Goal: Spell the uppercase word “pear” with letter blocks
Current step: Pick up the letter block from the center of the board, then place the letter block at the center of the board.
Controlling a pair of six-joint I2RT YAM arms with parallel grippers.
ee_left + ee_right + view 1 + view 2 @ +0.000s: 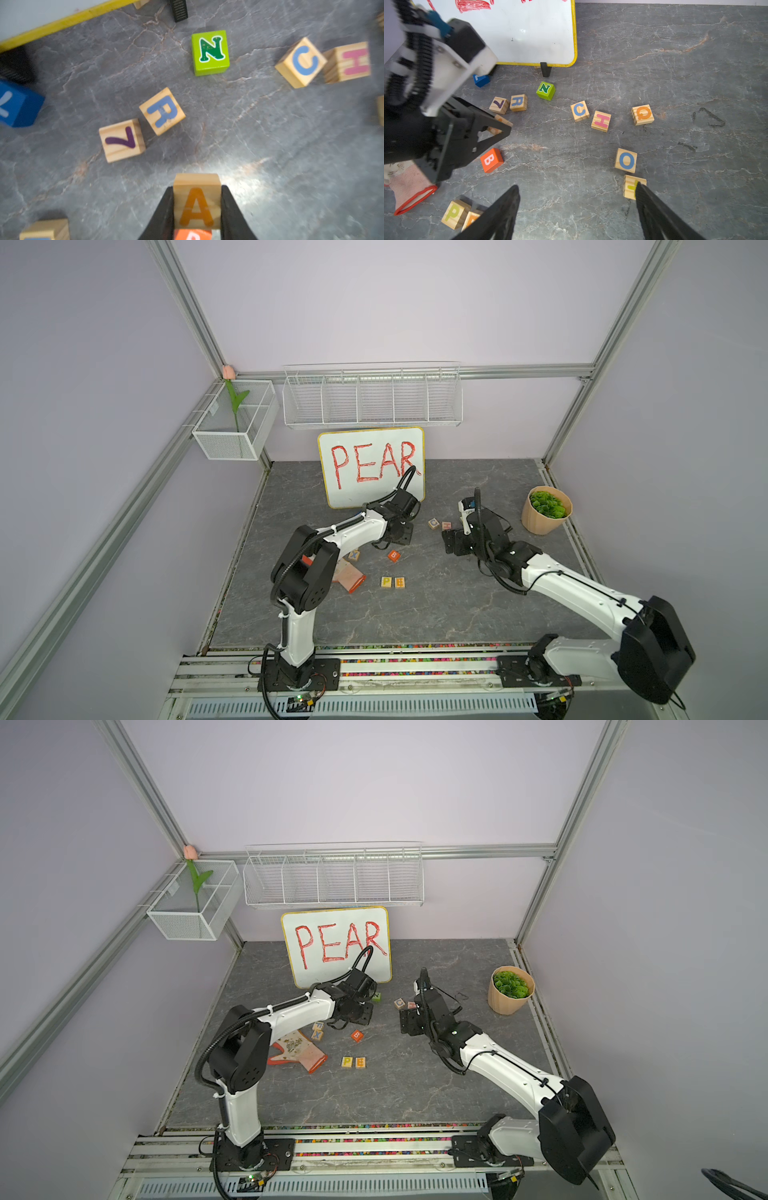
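My left gripper (197,207) is shut on the pale-wood A block (197,204), one black finger (164,214) on each side of it. The same gripper (506,128) appears in the right wrist view with the block (500,123) partly hidden between its fingers. The R block (162,111) lies flat beside a 7 block (122,140). The P block (386,582) and E block (400,582) stand side by side nearer the front. My right gripper (576,186) is open over bare table, holding nothing.
A whiteboard (371,466) reading PEAR stands at the back. Loose blocks lie around: green N (210,52), C (301,62), H (349,62), Q (642,114), O (626,160), orange B (394,556). A mitt (349,576) lies left, a plant pot (545,510) right.
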